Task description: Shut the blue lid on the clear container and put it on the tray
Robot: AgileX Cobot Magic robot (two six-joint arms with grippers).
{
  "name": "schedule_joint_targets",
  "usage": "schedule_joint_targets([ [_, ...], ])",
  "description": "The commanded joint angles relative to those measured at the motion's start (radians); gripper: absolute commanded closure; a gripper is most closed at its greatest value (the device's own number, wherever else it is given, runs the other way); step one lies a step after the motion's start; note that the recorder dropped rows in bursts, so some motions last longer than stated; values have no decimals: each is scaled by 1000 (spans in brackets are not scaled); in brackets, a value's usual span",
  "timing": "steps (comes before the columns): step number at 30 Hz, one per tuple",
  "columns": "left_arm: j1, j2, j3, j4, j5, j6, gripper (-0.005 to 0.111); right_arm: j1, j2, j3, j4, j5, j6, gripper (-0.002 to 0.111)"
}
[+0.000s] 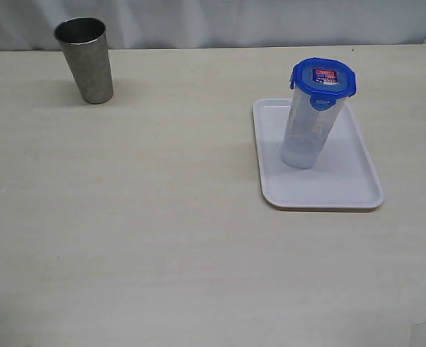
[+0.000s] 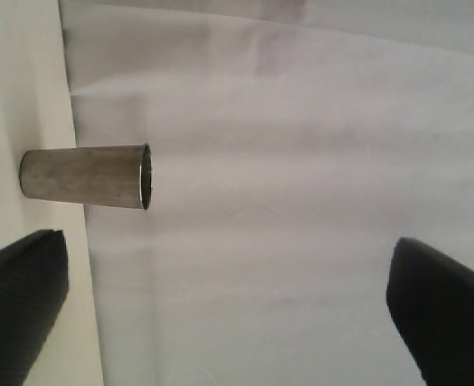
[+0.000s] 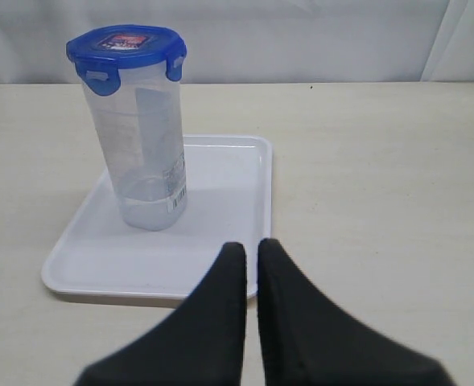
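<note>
**The clear container [image 1: 303, 137] stands lidded on the tray [image 1: 357, 186]**

The container is upright toward the left side of the tray in my exterior view, with the blue lid [image 1: 347, 81] seated on its mouth. The flaps facing me look folded down. The far ones are hidden, so I cannot tell whether every one is snapped. A red-and-white sticker [image 1: 324, 76] lies on the lid's top face, its print too small to read.

Well apart, at the far left of the table [image 1: 162, 246], stands a steel cup [image 1: 87, 63]. It is tapered, dull grey and open-mouthed. Nothing stands between it and the tray. A creased white cloth [image 1: 234, 22] hangs along the table's back edge.

Neither arm shows in the exterior view. The left gripper [image 2: 228, 245] is spread wide and holds nothing. Its two black fingers [image 2: 19, 297] are cut off at the frame edges, with the cup seen sideways beyond them. The right gripper [image 3: 251, 251] is closed, its tips together on nothing, and it is held well back from the tray.

The container is a translucent, ribless tumbler with faint markings and a small printed label [image 3: 177, 183] that I cannot read. The tray is smooth white plastic with rounded corners and a low rim. The table is pale with a fine grain.
</note>
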Motion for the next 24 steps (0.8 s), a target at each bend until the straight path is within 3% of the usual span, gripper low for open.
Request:
schedule_joint_targets([
  [1, -6, -2, 3, 29, 94, 2, 2, -6, -4, 2, -4, -11, 0, 103],
  [5, -6, -2, 3, 51, 234, 3, 2, -6, -4, 2, -4, -11, 0, 103],
  [20, -6, -2, 3, 53, 238, 5, 2, -6, -4, 2, -4, -11, 0, 103],
  [22, -6, -2, 3, 53, 238, 159, 2, -6, -4, 2, -4, -11, 0, 103],
  [24, -6, -2, 3, 53, 238, 603, 2, -6, -4, 2, -4, -11, 0, 103],
])
